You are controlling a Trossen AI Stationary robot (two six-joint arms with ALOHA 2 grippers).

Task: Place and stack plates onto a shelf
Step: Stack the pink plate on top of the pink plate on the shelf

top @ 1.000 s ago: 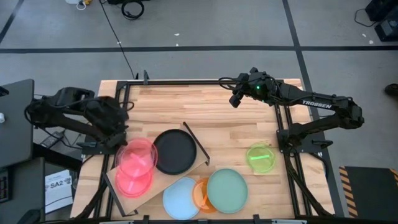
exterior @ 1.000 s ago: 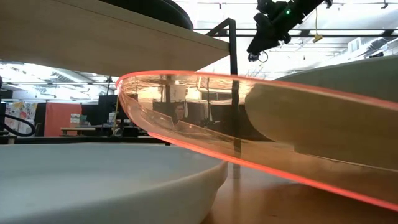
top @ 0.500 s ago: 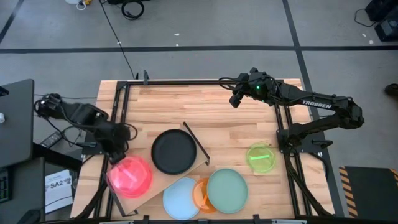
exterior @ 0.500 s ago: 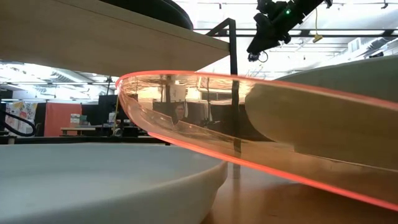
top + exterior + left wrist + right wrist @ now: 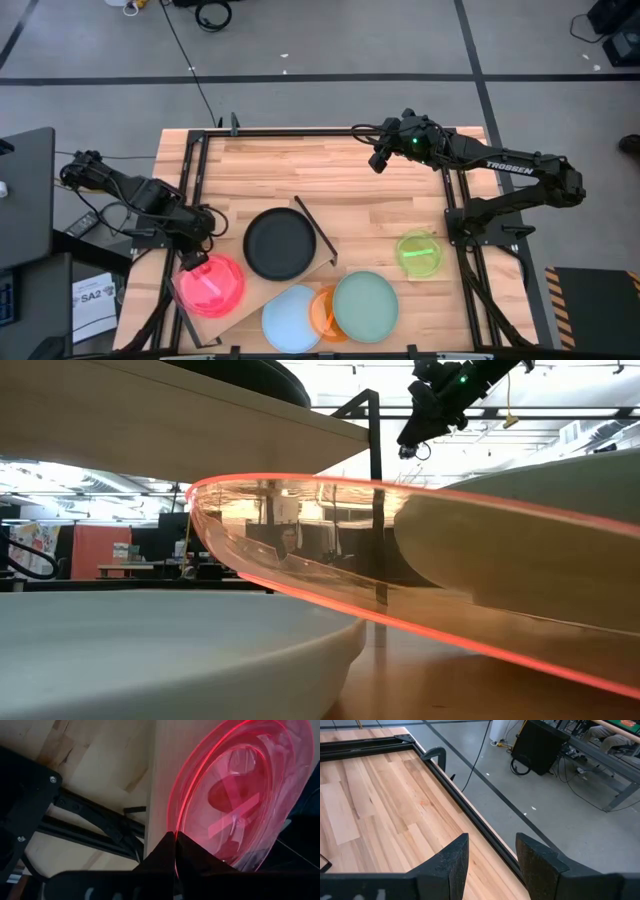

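With pink plate (image 5: pixel 210 285) and black plate (image 5: pixel 280 243) on the shelf (image 5: pixel 262 291), my left gripper (image 5: pixel 194 259) pressed together, right gripper (image 5: pixel 379 160) spread; four plates remain on the worktop (image 5: pixel 260 170).

Two dark, parted fingers of the right gripper (image 5: pixel 490 862) hang above a pale slatted wooden tabletop (image 5: pixel 375 800) edged by a black metal frame rail (image 5: pixel 465 810); beyond lie grey floor, a black box (image 5: pixel 540 747) and trailing cables.
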